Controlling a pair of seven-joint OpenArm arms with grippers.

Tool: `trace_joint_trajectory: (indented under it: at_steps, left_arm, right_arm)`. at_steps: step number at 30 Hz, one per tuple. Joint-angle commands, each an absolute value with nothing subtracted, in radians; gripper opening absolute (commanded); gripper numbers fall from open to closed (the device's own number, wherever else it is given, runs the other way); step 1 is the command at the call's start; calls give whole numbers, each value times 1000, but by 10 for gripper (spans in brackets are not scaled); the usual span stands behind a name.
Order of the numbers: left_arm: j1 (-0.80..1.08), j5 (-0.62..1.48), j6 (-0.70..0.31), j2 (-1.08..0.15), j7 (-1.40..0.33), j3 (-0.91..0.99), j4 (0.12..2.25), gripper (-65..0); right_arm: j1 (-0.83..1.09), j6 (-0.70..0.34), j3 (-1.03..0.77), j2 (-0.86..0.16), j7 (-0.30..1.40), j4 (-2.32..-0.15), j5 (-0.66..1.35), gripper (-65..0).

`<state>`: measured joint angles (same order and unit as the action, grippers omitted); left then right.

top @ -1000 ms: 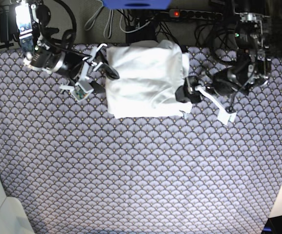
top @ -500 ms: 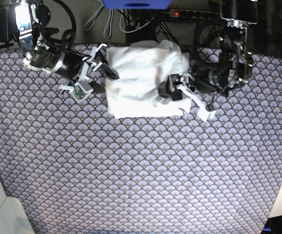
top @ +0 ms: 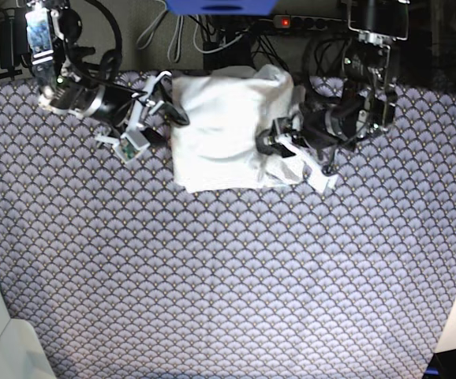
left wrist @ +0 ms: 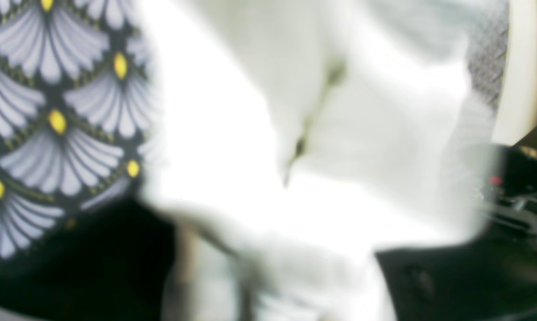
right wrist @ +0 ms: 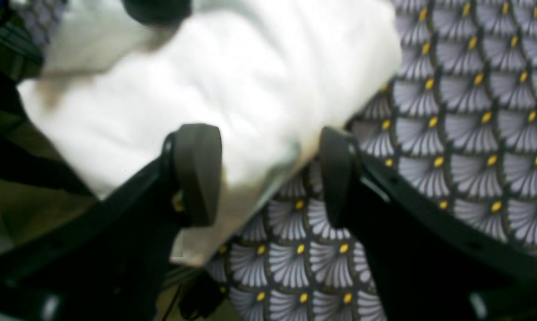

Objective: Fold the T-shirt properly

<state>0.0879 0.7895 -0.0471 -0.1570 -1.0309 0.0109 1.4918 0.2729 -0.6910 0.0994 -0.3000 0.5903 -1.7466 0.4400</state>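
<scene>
The T-shirt (top: 228, 130) lies folded at 12 o'clock on the patterned tablecloth (top: 228, 276). The right gripper (right wrist: 268, 174) stands spread at its 9 o'clock edge. The left gripper (top: 279, 146) presses into its 3 o'clock side, its grip impossible to judge. A power strip (top: 315, 24) and cables crowd behind.

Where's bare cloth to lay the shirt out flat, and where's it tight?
Free: the patterned table cover in front of the T-shirt, from its near edge to the frame's bottom. Crowded: the far strip, with the right tool and left tool flanking the shirt.
</scene>
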Motion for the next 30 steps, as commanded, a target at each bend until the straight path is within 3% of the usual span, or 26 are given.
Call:
trace_joint_trajectory:
  at_steps: [1,2,3,5,11,17,23,30]
  left_arm:
    - [85,777,-41,-157,-1059,7,1498,-554]
    - [79,773,-33,-157,-1059,7,1498,-643]
    - [65,773,-31,-157,-1067,7,1498,-650]
    - [53,773,-31,-160,-1069,5,1498,-626]
    - [-8,771,-30,-170,-1072,-7,1503,-648]
    - [-142,743,-30,-209,-1070,-213,1500,-648]
    - [-274,483,-30,-168,-1070,-464,1498,-648]
    - [-409,223,-39,-87,-1058,-667,1365,-648]
  right_arm:
    - [266,-698,97,-309,564,-1756,460,-289]
    - [266,-698,97,-309,564,-1755,460,-289]
    - [266,-698,97,-309,564,-1755,460,-289]
    - [266,-698,96,-309,562,-1755,460,-289]
    - [266,-698,90,-326,555,-1756,461,-289]
    - [272,-698,18,-328,553,-1758,461,-330]
    - [274,-698,-105,-332,556,-1758,463,-448]
    - [311,-698,-305,-328,553,-1758,463,-453]
